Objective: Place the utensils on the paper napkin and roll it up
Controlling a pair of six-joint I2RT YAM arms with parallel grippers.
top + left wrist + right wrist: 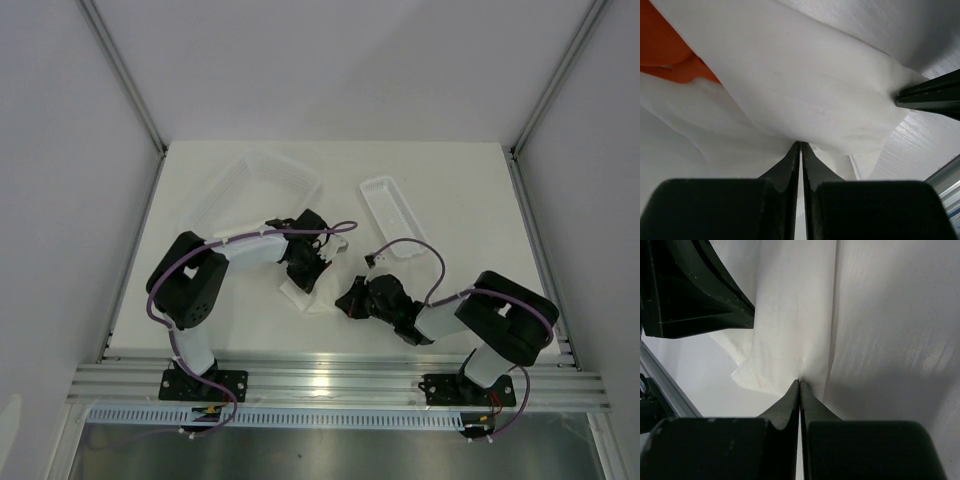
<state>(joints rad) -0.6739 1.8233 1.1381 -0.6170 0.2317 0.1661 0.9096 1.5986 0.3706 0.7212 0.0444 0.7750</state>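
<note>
The white paper napkin (pixel 320 298) lies near the table's front middle, between both grippers. In the left wrist view it (pixel 815 85) is lifted and folded over the orange-red utensils (pixel 667 50), which show only at the top left. My left gripper (pixel 801 143) is shut on a napkin fold; in the top view it (pixel 303 272) is at the napkin's left. My right gripper (pixel 799 381) is shut on another fold of the napkin (pixel 790 315); in the top view it (pixel 350 298) is at the napkin's right. The utensils are hidden in the top view.
A clear plastic container (pixel 255 185) lies tilted at the back left. A white oblong tray (pixel 392 215) lies at the back middle right. A metal rail (pixel 340 385) runs along the near edge. Grey walls stand on both sides.
</note>
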